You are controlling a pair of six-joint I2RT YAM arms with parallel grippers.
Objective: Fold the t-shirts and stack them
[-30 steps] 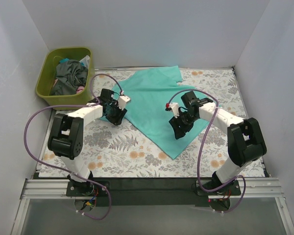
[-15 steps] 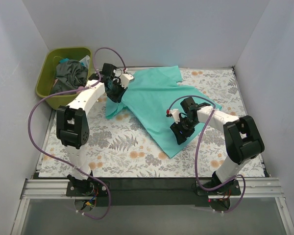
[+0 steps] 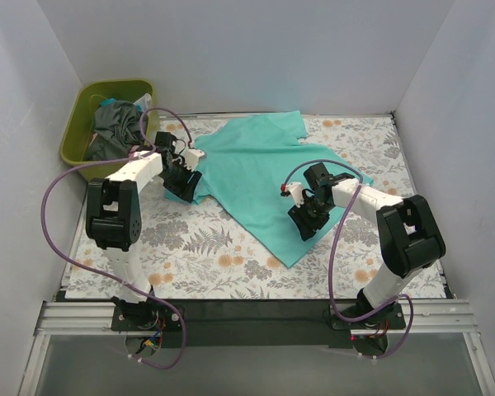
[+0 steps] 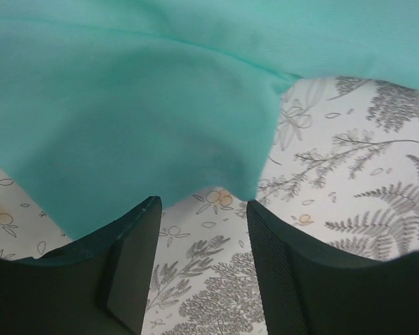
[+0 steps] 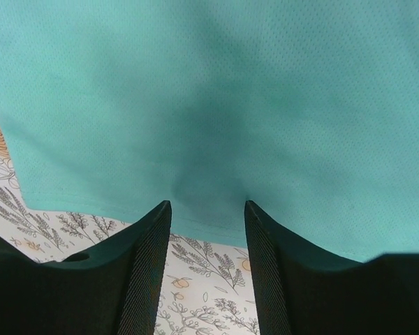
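A turquoise-green t-shirt [image 3: 256,165] lies spread across the middle of the floral table cloth [image 3: 198,247]. My left gripper [image 3: 184,185] sits at the shirt's left sleeve. In the left wrist view it [image 4: 202,209] is open, with the sleeve edge [image 4: 126,105] just past the fingertips and only table cloth between them. My right gripper [image 3: 305,223] is low over the shirt's near-right hem. In the right wrist view it [image 5: 206,209] is open, its fingers straddling the hem [image 5: 209,91]. Dark grey t-shirts [image 3: 115,132] lie bunched in the basket.
An olive-green plastic basket [image 3: 73,136] stands at the back left, just off the table cloth. White walls close in the left, back and right sides. Purple cables loop from both arms.
The left gripper carried the sleeve toward the back left, shut on it, then came back toward me and let it go. The right gripper dropped to the near hem and has narrowed slightly.
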